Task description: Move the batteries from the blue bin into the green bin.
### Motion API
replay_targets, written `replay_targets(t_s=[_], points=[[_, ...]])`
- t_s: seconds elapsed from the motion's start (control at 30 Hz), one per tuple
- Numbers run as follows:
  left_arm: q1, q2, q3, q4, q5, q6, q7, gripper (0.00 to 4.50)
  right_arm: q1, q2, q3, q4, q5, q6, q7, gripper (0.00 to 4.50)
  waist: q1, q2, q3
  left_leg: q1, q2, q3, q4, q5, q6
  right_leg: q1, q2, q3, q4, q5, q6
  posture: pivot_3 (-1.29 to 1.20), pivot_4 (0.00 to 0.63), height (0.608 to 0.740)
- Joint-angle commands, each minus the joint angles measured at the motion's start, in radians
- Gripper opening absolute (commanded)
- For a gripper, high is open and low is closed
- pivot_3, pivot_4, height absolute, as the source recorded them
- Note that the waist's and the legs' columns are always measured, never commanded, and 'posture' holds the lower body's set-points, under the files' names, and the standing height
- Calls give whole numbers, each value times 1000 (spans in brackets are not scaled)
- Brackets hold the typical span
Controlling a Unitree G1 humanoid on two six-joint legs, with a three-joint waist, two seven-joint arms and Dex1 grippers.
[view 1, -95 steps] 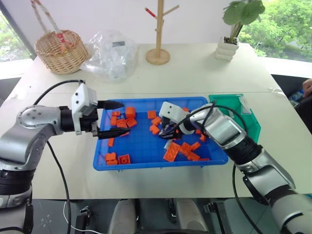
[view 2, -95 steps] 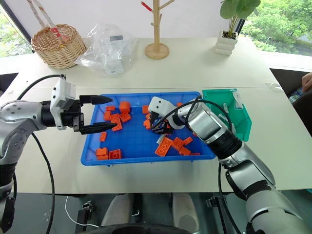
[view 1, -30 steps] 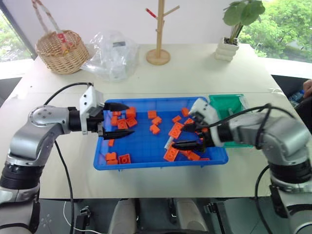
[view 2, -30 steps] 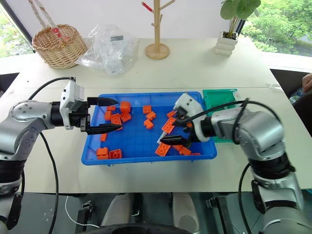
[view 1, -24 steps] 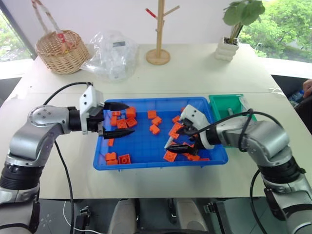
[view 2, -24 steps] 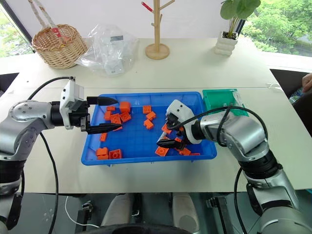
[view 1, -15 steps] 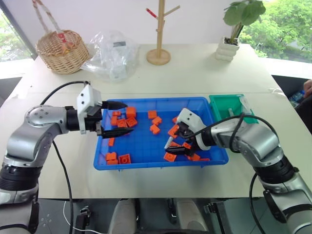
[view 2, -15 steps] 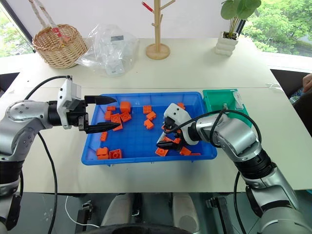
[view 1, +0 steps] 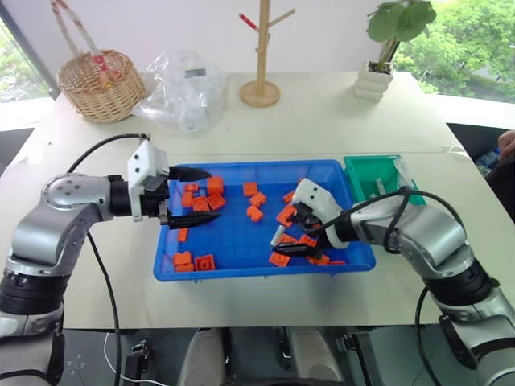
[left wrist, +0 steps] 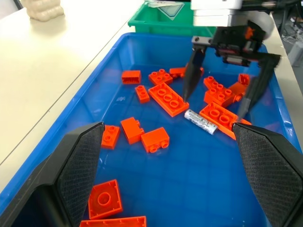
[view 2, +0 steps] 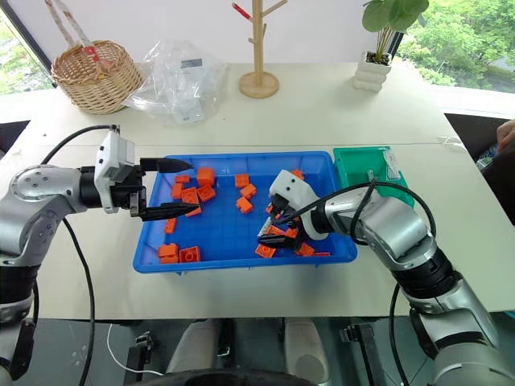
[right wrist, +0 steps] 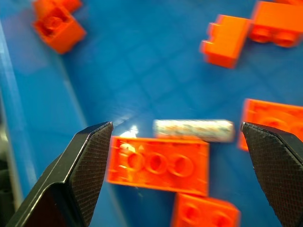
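Lying on the floor of the blue bin (view 1: 233, 245), toward its end nearest the green bin (view 1: 372, 178), a single silver battery (left wrist: 200, 121) rests among scattered orange bricks (view 1: 208, 195), touching a long brick (right wrist: 158, 164). Right gripper (left wrist: 221, 96) hangs just above the battery, fingers spread wide on either side of it and grasping nothing. Left gripper (view 1: 197, 196) hovers over the opposite end of the blue bin, fingers likewise spread and empty. Green bin sits just beside the blue bin's far short side.
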Motion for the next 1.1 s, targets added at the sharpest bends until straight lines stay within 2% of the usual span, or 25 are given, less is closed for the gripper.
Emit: replay_targets(t_s=[0.03, 0.33, 0.57, 0.87, 0.97, 1.1], points=[[5, 11, 10, -34, 4, -20, -8, 4500, 6, 11, -3, -31, 2, -6, -15, 4462, 0, 0, 0, 0, 0, 0, 0, 0, 0, 0, 0, 0, 0, 0, 0, 0, 150, 736], [-1, 17, 12, -43, 2, -10, -9, 4500, 30, 5, 59, 42, -62, -100, -9, 4462, 0, 0, 0, 0, 0, 0, 0, 0, 0, 0, 0, 0, 0, 0, 0, 0, 150, 736], [2, 21, 14, -46, 9, -13, -9, 4500, 5, 13, 27, 39, -59, -95, 0, 4462, 1, 0, 0, 0, 0, 0, 0, 0, 0, 0, 0, 0, 0, 0, 0, 0, 150, 736], [-23, 7, 5, -36, 20, -16, -5, 4500, 12, 33, 118, 126, -165, -194, -6, 4462, 1, 0, 0, 0, 0, 1, 0, 0, 0, 1, 0, 0, 0, 0, 0, 0, 150, 736], [-28, 7, 6, -32, 22, -16, -9, 4500, 6, 37, 132, 142, -188, -216, 4, 3646, 0, 0, 0, 0, 0, 1, 0, 0, 0, 1, 0, 0, 0, 0, 0, 0, 150, 736], [-26, 7, 6, -31, 22, -18, -14, 4500, -1, 42, 135, 138, -201, -224, 15, 1561, 1, 0, 0, 1, 0, 1, 0, 0, 0, 1, 0, -1, 0, 0, 0, 0, 150, 736]])
